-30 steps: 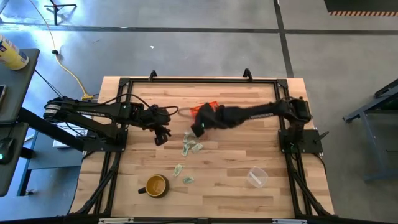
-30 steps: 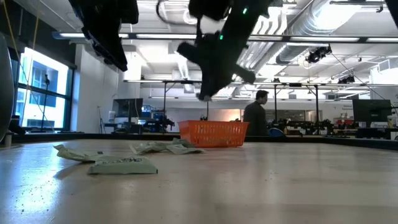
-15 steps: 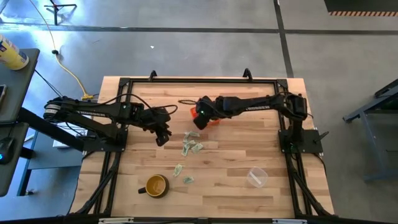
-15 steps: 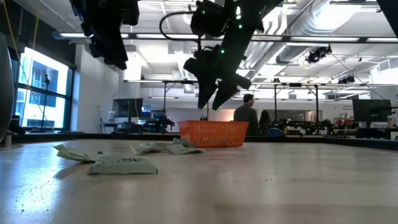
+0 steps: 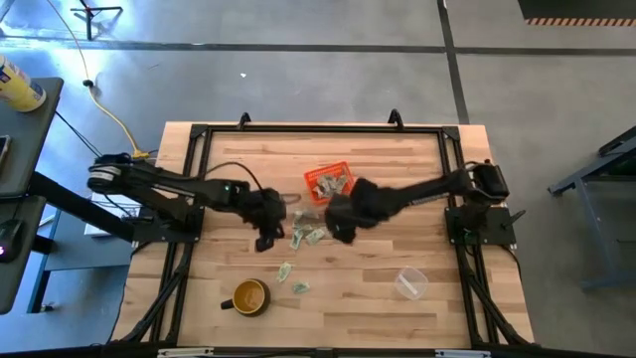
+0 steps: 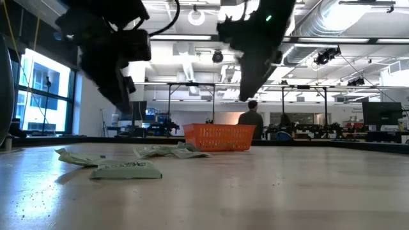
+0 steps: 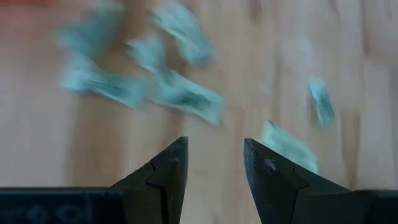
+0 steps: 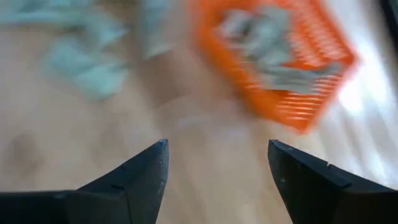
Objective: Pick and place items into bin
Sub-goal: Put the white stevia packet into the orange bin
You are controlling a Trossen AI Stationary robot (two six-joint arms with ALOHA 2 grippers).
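Observation:
The orange bin [image 5: 327, 167] stands on the far middle of the table with pale green scraps [image 5: 331, 184] lying inside it. More scraps [image 5: 306, 235] lie flat on the wood just near of it, and two others [image 5: 285, 270] lie toward the mug. My left gripper [image 5: 265, 240] hovers open just left of the scrap cluster [image 7: 180, 93], with nothing between its fingers [image 7: 214, 142]. My right gripper [image 5: 331, 232] hangs open above the cluster's right side. Its wide gap [image 8: 217, 144] is empty, and the bin [image 8: 298, 106] shows beyond it.
A yellow-brown mug [image 5: 248, 296] stands near the front left and a clear plastic cup [image 5: 410, 283] lies at the front right. A dark frame [image 5: 318, 129] runs round the table. In the low view a person [image 6: 251, 121] stands far behind the bin [image 6: 219, 137].
My right gripper swung over the bin, spread its fingers there, then came back toward the table's near edge, over the scraps. My left gripper went toward the near edge and a little right, closer to the scraps. The scraps on the table have not moved.

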